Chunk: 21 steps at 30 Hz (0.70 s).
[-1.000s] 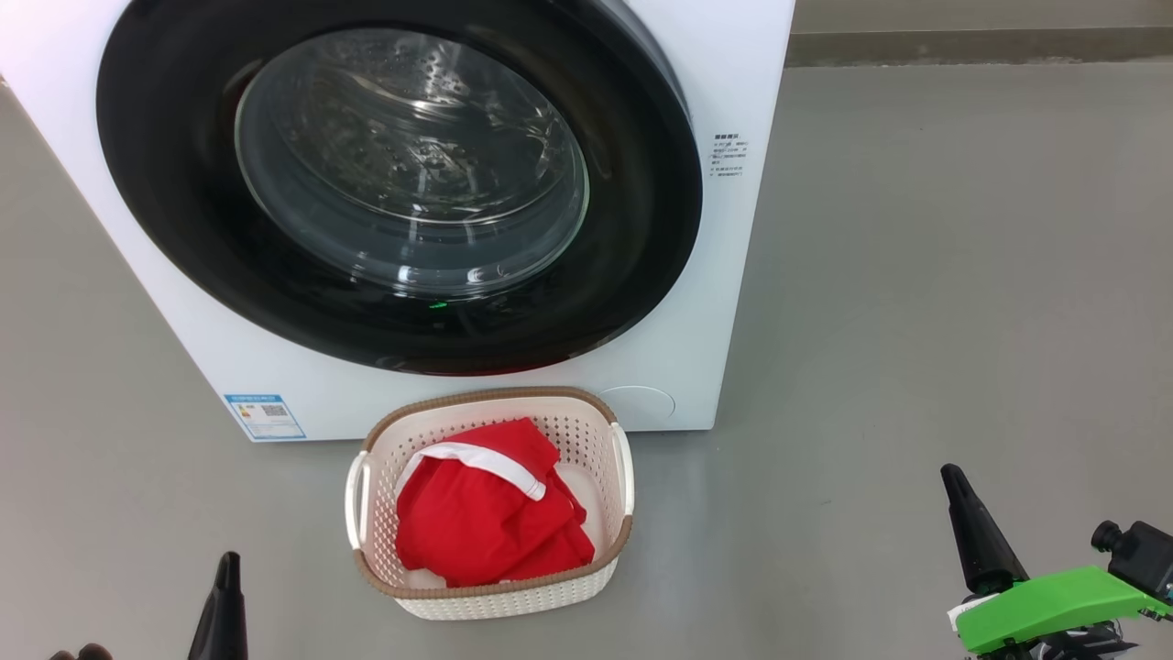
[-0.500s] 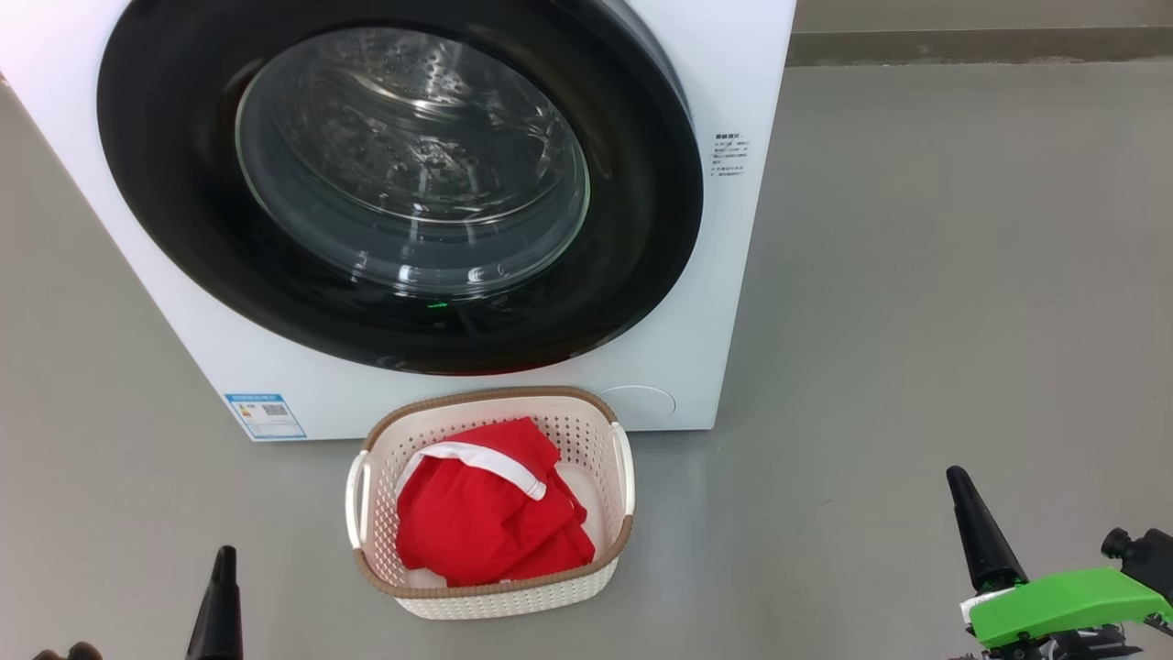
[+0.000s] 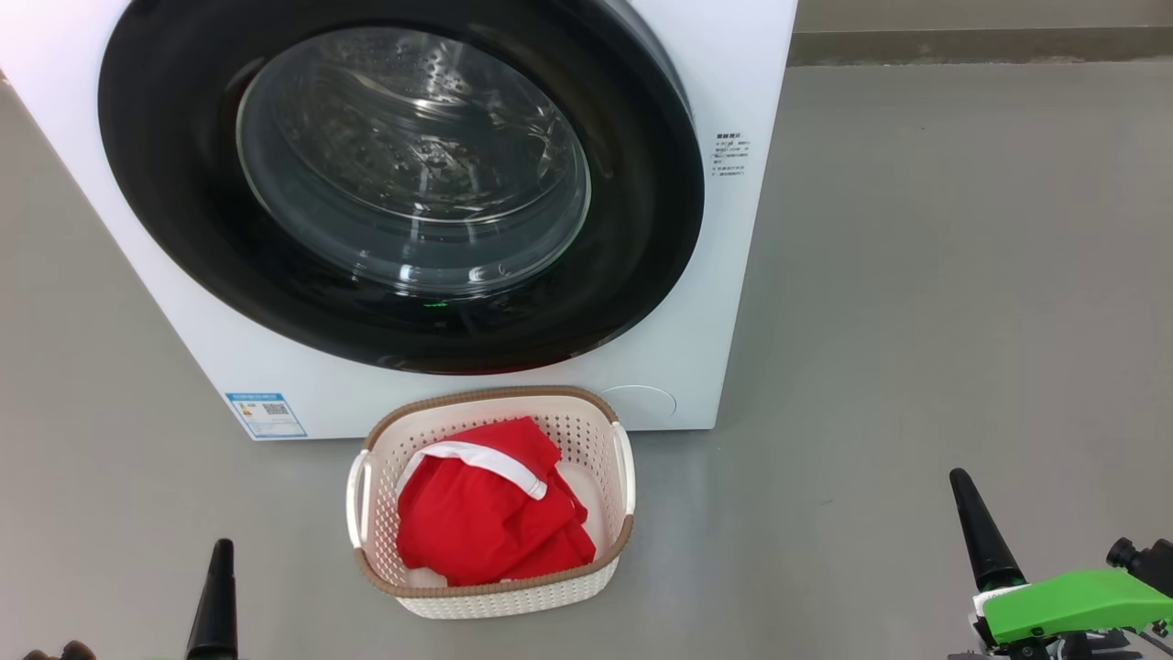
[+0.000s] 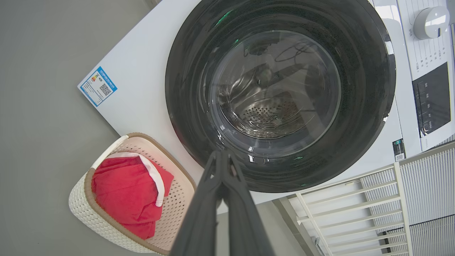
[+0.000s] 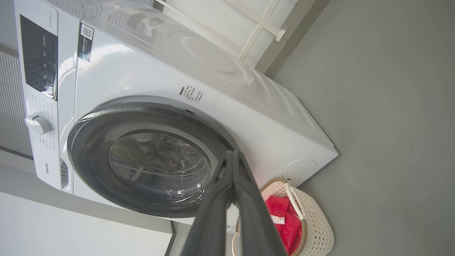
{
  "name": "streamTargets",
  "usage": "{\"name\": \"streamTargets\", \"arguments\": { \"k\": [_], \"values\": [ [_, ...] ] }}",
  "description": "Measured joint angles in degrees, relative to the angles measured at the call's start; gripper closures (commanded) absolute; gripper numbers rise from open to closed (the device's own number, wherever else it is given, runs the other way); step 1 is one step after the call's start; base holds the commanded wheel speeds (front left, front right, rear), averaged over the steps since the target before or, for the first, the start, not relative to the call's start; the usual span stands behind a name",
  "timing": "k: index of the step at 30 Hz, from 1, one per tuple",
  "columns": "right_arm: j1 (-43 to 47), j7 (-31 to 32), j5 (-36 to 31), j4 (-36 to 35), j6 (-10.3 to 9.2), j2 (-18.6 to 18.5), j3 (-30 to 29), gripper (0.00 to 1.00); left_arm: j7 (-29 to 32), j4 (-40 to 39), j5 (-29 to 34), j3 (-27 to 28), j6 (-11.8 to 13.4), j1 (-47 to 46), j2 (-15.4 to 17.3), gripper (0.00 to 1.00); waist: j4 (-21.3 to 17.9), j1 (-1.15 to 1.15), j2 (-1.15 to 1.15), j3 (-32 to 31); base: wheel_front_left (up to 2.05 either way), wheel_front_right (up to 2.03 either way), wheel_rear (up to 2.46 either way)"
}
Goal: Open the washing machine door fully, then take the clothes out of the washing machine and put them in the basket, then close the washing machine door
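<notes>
Grey floor (image 3: 916,275) carried everything. The washing machine door (image 3: 165,183) sat shut against the front of the washing machine (image 3: 733,302) (its black ring nearly as wide as the machine), and the drum (image 4: 270,113) showed through it. Just in front of the machine's lower edge stood the basket (image 3: 499,600), with the clothes (image 3: 486,522) heaped inside it and a white band (image 3: 476,458) across their top. Further out, the left gripper (image 3: 223,550) pointed up from the head view's lower left, fingers pressed together and holding nothing. The right gripper (image 3: 960,478) stood well apart to the basket's right, likewise closed and empty.
</notes>
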Motion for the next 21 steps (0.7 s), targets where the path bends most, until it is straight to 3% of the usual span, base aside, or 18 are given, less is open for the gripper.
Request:
{"name": "streamTargets", "arguments": {
  "k": [21],
  "values": [
    [-0.1, 3.5, 10.8, 0.3, -0.01, 1.9, -2.7, 1.00, 3.5, 0.8, -11.1, 1.5, 0.0, -1.3, -0.8, 1.00, 0.1, 0.00, 0.00, 0.0, 0.00, 0.00, 0.00]
  ]
}}
